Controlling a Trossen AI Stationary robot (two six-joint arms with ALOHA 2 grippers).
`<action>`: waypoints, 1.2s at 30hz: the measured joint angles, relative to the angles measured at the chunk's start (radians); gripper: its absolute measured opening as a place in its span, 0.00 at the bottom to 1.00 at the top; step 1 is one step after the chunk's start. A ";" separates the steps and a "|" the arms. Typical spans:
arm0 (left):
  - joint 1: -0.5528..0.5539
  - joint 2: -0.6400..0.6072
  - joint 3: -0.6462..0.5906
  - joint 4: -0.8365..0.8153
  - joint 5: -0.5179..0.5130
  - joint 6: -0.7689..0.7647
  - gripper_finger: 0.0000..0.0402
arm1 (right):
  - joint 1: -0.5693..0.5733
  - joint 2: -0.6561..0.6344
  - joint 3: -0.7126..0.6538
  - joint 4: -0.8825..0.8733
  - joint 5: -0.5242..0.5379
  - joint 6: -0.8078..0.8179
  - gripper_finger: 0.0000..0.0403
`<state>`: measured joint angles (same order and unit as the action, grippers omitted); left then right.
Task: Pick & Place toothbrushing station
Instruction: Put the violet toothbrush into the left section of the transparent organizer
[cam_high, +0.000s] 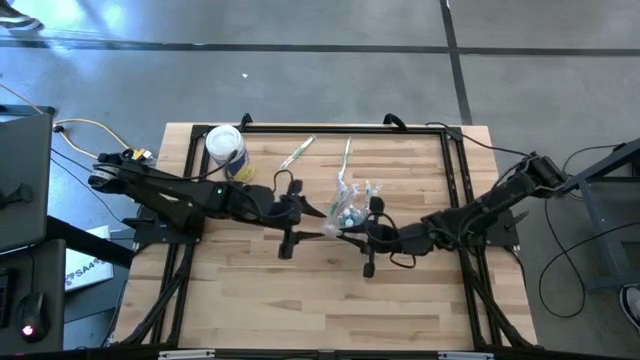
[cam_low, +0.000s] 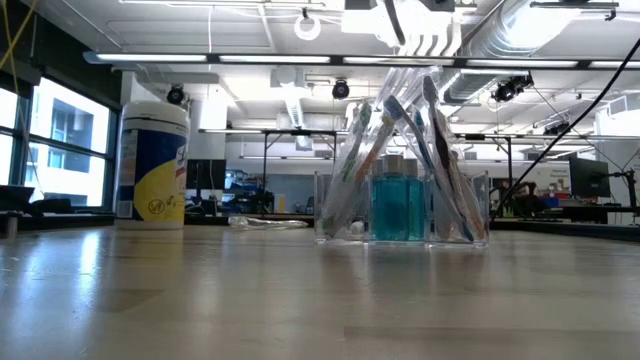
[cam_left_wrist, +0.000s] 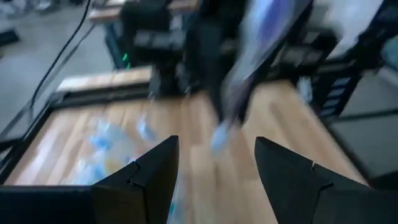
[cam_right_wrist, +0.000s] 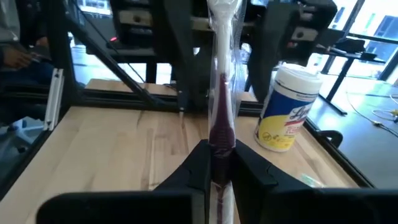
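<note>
Table (cam_high: 300, 290) of light wood is carrying everything here. The station (cam_low: 402, 205), a clear holder, is sitting near the middle of the table, a bit toward the right edge. It is holding wrapped toothbrushes leaning together and a blue bottle (cam_low: 397, 207). The right gripper (cam_right_wrist: 220, 163) is up above the station, and its fingers are squeezing a wrapped toothbrush (cam_right_wrist: 221, 93) that is standing upright between them. The left gripper (cam_left_wrist: 216, 169) is hanging just beside the station, on the side toward the left edge. Its fingers are spread apart and holding nothing. A white tub (cam_high: 225, 150) with a yellow label is standing near the back left corner. Two more wrapped brushes (cam_high: 322, 152) are lying flat near the back edge.
</note>
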<state>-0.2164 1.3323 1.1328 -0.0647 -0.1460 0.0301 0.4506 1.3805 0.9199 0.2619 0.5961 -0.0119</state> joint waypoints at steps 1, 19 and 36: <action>0.000 0.000 0.000 0.024 0.012 0.002 0.52 | -0.002 0.001 0.000 0.001 0.001 0.001 0.07; 0.000 0.087 -0.001 0.257 0.027 -0.037 0.52 | -0.036 0.001 0.000 0.041 0.004 -0.043 0.07; 0.001 0.098 0.000 0.302 0.005 0.016 0.51 | -0.040 0.001 0.000 0.026 -0.004 -0.045 0.07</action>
<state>-0.2157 1.4307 1.1332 0.2374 -0.1410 0.0463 0.4103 1.3819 0.9199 0.2878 0.5922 -0.0566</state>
